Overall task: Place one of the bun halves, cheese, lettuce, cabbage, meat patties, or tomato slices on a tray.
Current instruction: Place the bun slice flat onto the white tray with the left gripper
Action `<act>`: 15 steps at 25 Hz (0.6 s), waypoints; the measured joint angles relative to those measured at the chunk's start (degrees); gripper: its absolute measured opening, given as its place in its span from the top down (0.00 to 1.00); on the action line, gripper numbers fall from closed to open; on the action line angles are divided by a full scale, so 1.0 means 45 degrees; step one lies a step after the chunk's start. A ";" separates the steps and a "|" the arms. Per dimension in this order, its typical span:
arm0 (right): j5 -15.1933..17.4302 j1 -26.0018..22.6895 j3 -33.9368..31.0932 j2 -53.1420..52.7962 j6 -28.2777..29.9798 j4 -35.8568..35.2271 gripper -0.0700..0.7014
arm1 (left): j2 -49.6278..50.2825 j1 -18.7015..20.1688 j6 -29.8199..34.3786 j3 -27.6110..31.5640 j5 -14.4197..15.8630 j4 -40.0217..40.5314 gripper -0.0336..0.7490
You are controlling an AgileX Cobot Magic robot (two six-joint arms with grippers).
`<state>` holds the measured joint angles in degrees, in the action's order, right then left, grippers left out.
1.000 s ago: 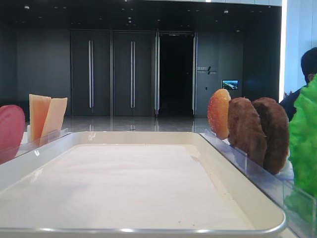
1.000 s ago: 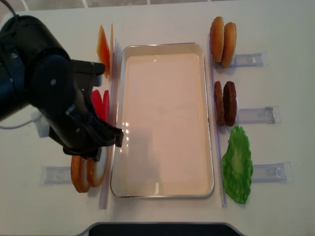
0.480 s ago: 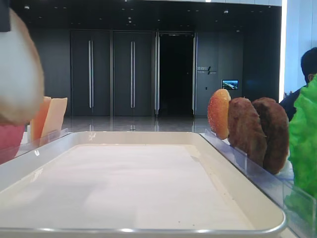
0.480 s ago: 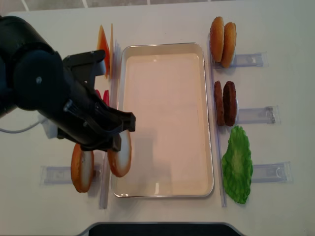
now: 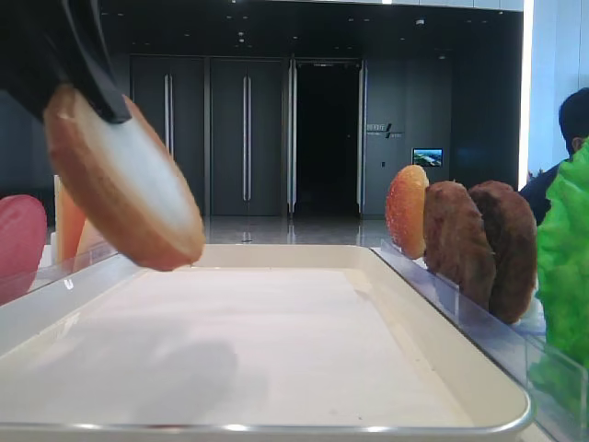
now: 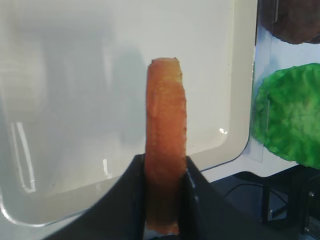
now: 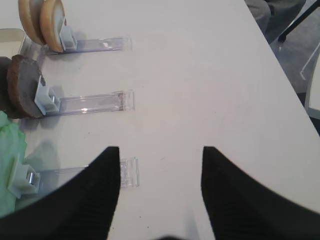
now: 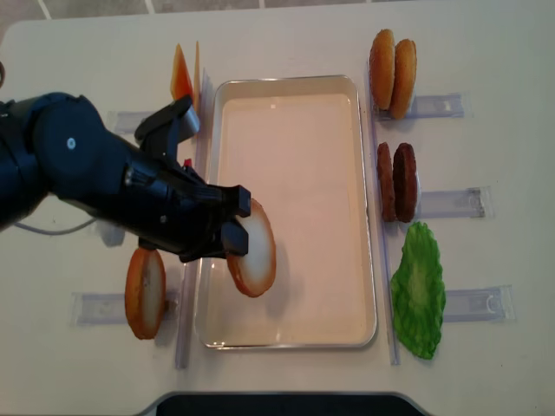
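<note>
My left gripper (image 8: pixel 236 240) is shut on a bun half (image 8: pixel 253 250), held on edge and tilted above the near left part of the tray (image 8: pixel 303 147). The left wrist view shows the bun half (image 6: pixel 166 125) pinched between both fingers over the white tray (image 6: pixel 75 75). From the high exterior view, the bun half (image 5: pixel 124 180) hangs clear of the tray (image 5: pixel 276 341). My right gripper (image 7: pixel 161 155) is open over bare table. A second bun half (image 8: pixel 144 293) stands left of the tray. Lettuce is in view.
Cheese (image 8: pixel 180 74) and a tomato slice (image 5: pixel 18 244) stand left of the tray. To its right are speckled buns (image 8: pixel 392 61), meat patties (image 8: pixel 396 182) and lettuce (image 8: pixel 419 290) in clear holders (image 8: pixel 447 204). A person (image 5: pixel 575 120) sits far right.
The left gripper lifted the bun half from its holder left of the tray and carried it rightward over the tray. The right gripper's earlier state is not shown.
</note>
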<state>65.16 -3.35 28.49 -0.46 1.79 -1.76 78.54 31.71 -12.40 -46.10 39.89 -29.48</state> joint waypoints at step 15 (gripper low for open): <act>0.0000 0.0000 0.0000 0.0000 0.0000 0.0000 0.41 | 0.3100 -0.0449 0.5715 0.0000 -0.1087 -0.5664 0.80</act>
<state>65.16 -3.35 28.49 -0.46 1.79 -1.76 92.48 29.68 13.31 -46.10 35.00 -54.96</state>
